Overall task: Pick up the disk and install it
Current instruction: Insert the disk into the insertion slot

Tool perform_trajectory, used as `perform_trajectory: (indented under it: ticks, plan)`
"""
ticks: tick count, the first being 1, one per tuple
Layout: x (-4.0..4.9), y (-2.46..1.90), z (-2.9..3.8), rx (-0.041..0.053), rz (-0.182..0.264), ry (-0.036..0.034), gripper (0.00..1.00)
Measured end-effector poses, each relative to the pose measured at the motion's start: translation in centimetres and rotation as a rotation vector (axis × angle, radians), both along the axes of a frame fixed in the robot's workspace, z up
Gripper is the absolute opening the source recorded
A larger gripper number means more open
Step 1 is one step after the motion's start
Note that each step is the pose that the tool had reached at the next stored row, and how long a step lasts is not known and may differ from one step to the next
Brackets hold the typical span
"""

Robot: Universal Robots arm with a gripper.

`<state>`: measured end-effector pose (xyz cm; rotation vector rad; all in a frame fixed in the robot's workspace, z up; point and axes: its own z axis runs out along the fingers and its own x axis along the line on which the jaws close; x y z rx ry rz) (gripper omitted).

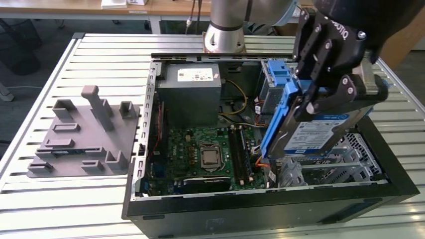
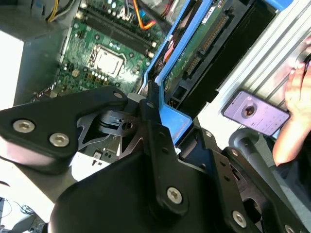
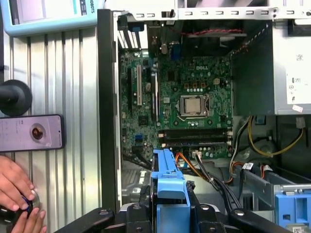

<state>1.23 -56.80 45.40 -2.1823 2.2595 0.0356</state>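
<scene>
The disk point(image 1: 317, 130) is a silver-grey hard drive with a white-and-blue label and a blue bracket along its edges. It hangs tilted on edge above the open computer case point(image 1: 265, 204), over the side on the exterior view's right. My gripper point(image 1: 329, 102) is shut on its upper part, black fingers on both faces. In the second wrist view the disk's green circuit-board underside point(image 2: 199, 43) and blue bracket point(image 2: 171, 122) run out from between the fingers. In the first wrist view the bracket point(image 3: 167, 182) rises from my gripper point(image 3: 167, 206) toward the motherboard.
Inside the case are a green motherboard point(image 1: 206, 149), a grey power-supply box point(image 1: 189, 94), a silver perforated cage point(image 1: 345, 162) and a blue latch point(image 1: 279, 74). A grey fixture point(image 1: 86, 134) lies on the slatted table. A phone point(image 3: 31, 132) and a person's hand point(image 3: 14, 187) sit beside the case.
</scene>
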Motion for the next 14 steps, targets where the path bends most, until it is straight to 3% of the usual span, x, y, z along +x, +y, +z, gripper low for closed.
perform_trajectory:
  ticks: [7, 14]
  plan:
    - [2.67, 0.0, -0.09, 0.0001, 0.0, 0.0067, 0.36]
    - [2.9, -0.09, -0.17, 0.0002, 0.009, 0.003, 0.36]
